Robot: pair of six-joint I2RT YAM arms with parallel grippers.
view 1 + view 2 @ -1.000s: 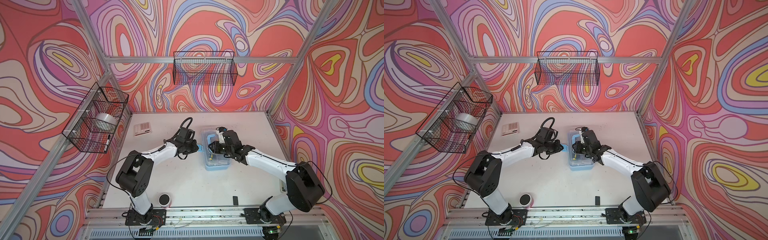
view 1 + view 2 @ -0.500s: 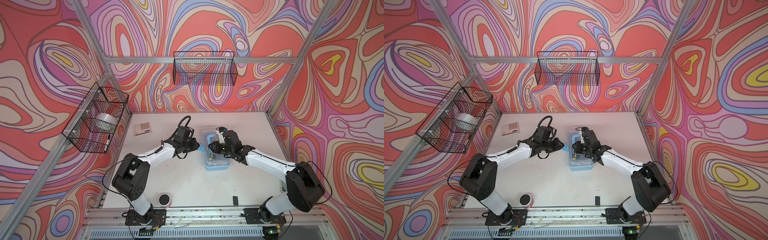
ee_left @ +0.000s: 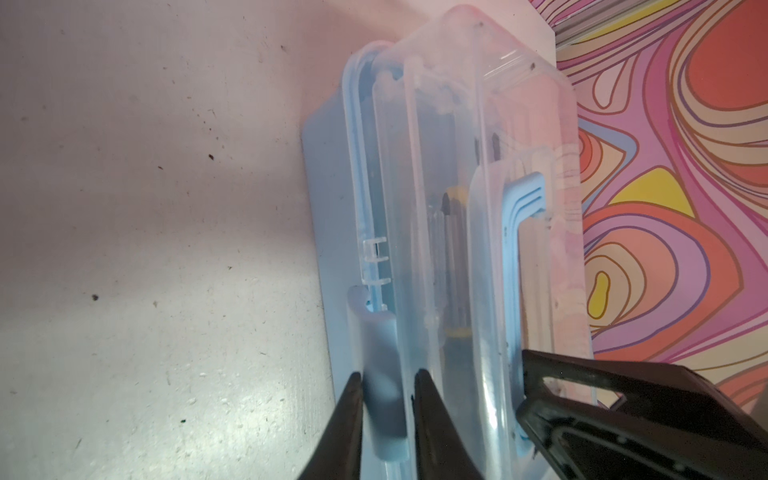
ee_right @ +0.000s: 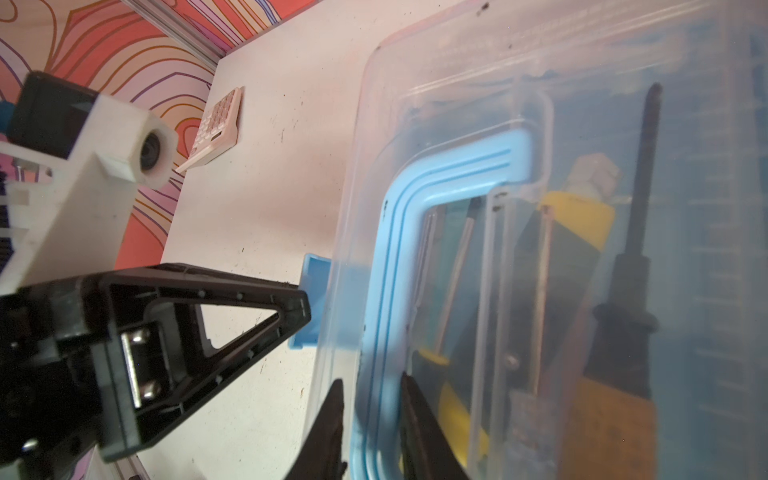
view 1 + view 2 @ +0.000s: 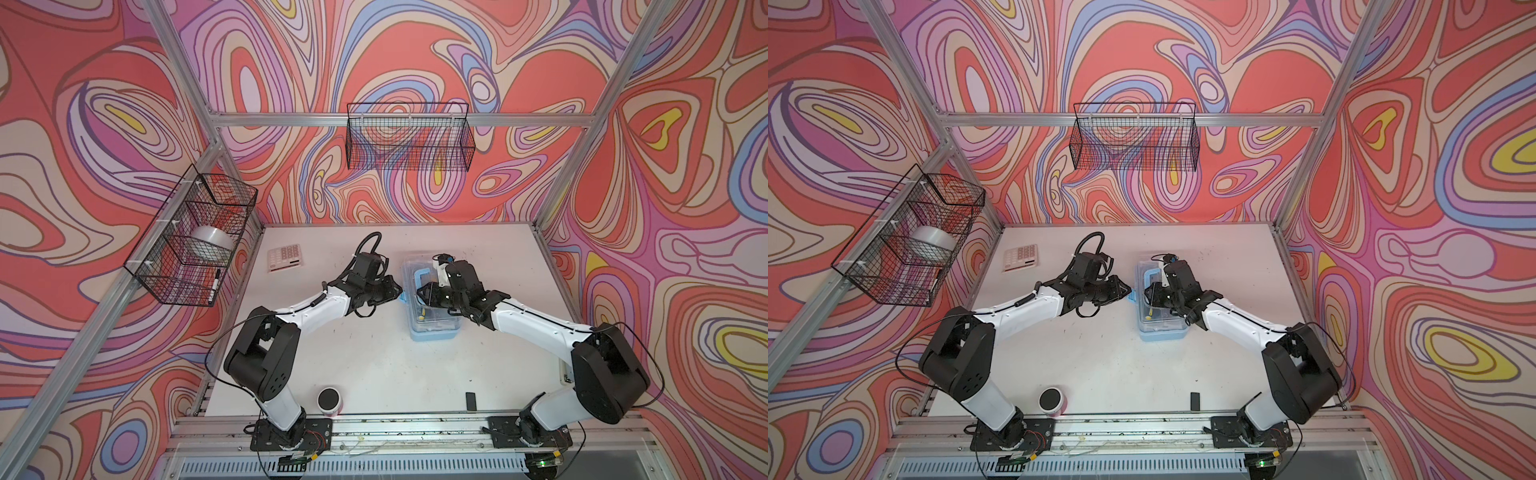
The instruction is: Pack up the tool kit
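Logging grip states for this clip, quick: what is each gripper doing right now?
Left gripper: jaws straddle the blue latch; whether they pinch it cannot be told.
Right gripper: part open around the blue handle.

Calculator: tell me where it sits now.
In both top views the calculator lies at the table's far-left corner, beyond the left gripper and left of the case.

Glossy, clear plastic lid on a smooth light blue plastic case; matt white tabletop, scuffed and speckled.
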